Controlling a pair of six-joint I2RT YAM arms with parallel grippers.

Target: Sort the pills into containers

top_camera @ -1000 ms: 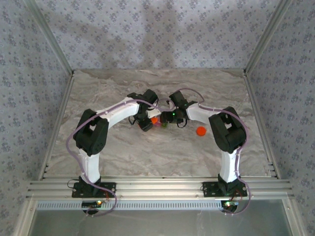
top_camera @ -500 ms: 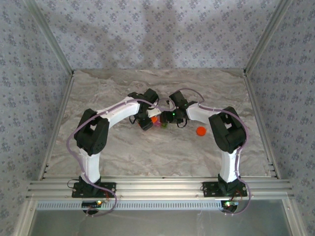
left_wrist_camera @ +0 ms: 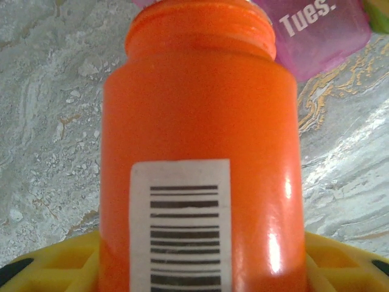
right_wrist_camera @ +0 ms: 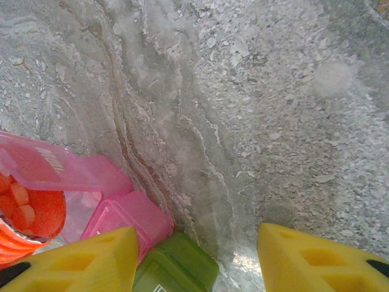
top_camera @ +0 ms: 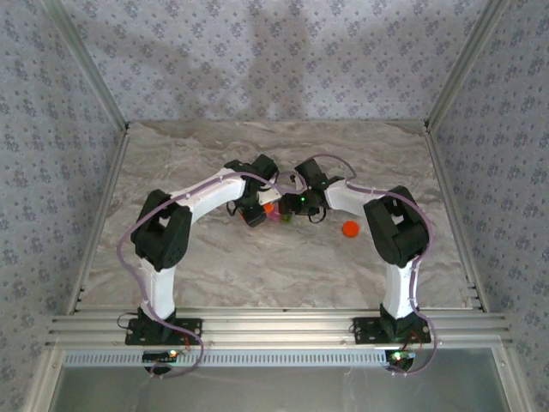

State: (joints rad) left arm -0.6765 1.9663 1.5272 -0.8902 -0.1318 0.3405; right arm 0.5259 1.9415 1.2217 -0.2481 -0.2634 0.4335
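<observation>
Containers (top_camera: 281, 216) sit mid-tabletop (top_camera: 257, 275), the pink compartment (right_wrist_camera: 130, 219) open and the green compartment (right_wrist_camera: 176, 271) joined beside it. Left gripper (top_camera: 255, 215) clamps the orange bottle (left_wrist_camera: 197, 121), its mouth by the pink lid, pills (right_wrist_camera: 27, 204) showing inside. Right gripper (right_wrist_camera: 197, 252) stands partly open astride the green compartment. Orange cap (top_camera: 349, 228) lies nearer the right edge.

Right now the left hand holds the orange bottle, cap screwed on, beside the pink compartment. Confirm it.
Wrong on the cap: it is off. The left wrist view shows the orange bottle with a bare threaded neck; the top view shows the cap on the table. The left hand does hold it beside the pink compartment.
</observation>
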